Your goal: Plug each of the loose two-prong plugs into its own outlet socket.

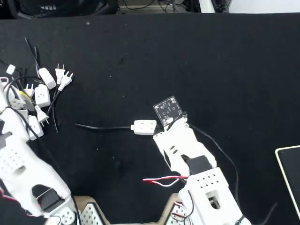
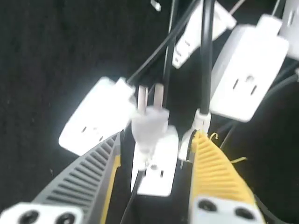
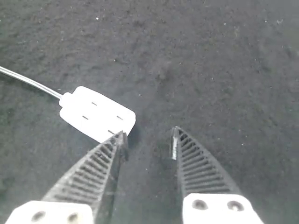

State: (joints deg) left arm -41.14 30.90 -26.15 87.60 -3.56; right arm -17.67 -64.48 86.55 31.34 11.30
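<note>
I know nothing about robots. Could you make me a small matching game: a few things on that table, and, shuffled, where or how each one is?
Things:
1. lone outlet socket
2. two-prong plug
3. right gripper
4. heap of plugs and sockets

Places or states:
A. at the edge of the black table, by the left arm
B. between the open fingers of the left gripper
C. open, one fingertip at the socket's corner
D. mid-table, a cord trailing from it

Pairs: 1-D, 2-B, 3-C, 4-A.
</note>
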